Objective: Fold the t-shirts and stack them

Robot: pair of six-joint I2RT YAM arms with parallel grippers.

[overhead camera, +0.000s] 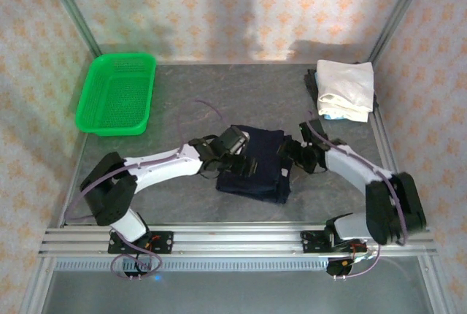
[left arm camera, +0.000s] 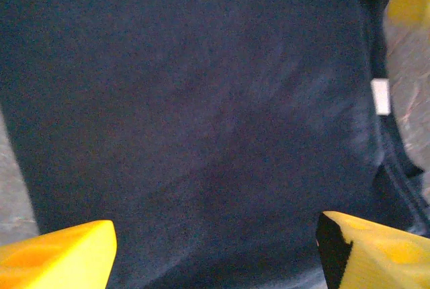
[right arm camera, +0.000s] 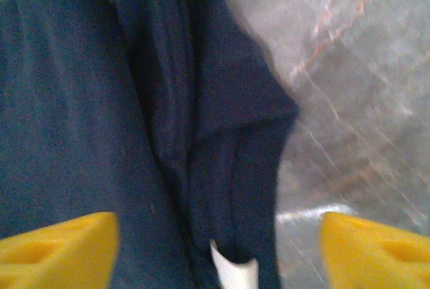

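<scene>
Cloth of the navy t-shirt (overhead camera: 257, 168) lies as a folded bundle in the middle of the bench (overhead camera: 219, 98), with an arm on either side. The left gripper (left arm camera: 215, 242) hangs over its left part, fingers (left arm camera: 60, 255) well apart, and flat cloth with nothing pinched lies under them. The right gripper (right arm camera: 218, 249) sits at the bundle's right edge, its fingers also apart. Beneath it the layers ridge up in several folds, with a white label (right arm camera: 232, 272) poking out at the near end. The white t-shirt (overhead camera: 344, 87) rests folded at the far right corner, well apart from the navy one. A dark edge (overhead camera: 311, 84) under it may be another garment, but the top view is too small to settle that. The green basket (overhead camera: 117, 93) stands at the far left, out of the way.

The fold looks roughly done, so I judge the step in hand to be taking hold of the bundle for the stack. To do it well, each gripper should come down at its own edge and close over every layer, not just the top one. That matters most on the right, where the ridged folds could slip apart. The label is best tucked in or left alone, not pinched by itself. Both arms should lift together and keep the bundle level, so that the fold holds until it lands squarely on the white shirt.
</scene>
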